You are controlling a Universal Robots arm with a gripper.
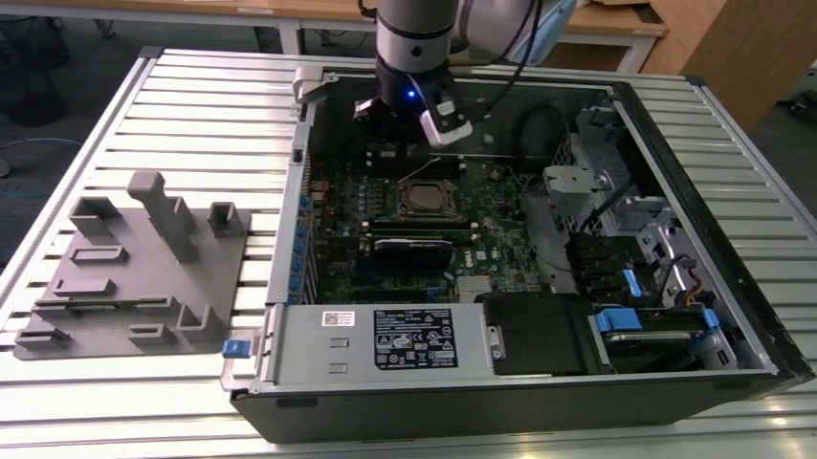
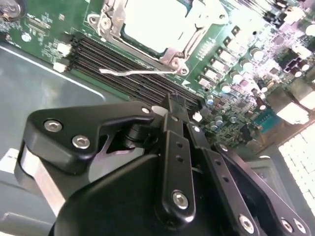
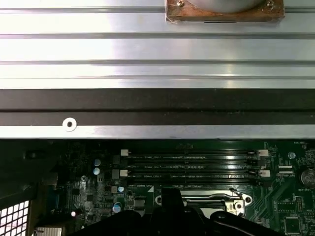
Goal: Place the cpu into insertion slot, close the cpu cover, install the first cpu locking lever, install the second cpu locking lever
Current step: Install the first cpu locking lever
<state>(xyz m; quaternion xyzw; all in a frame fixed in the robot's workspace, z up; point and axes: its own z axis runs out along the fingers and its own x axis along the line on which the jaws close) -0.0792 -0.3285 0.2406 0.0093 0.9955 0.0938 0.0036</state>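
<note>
Right now the gripper (image 2: 179,110) is hovering over the green motherboard (image 1: 498,225) inside the open computer case (image 1: 511,411), close to the insertion slot (image 1: 428,197), with its jaws drawn together and gripping nothing. The cpu (image 2: 156,23) is sitting in the slot, and the cpu cover (image 2: 170,55) is lying down around it. A thin silver locking lever (image 2: 142,72) is sticking out between the slot and the black memory slots (image 2: 123,64).
</note>
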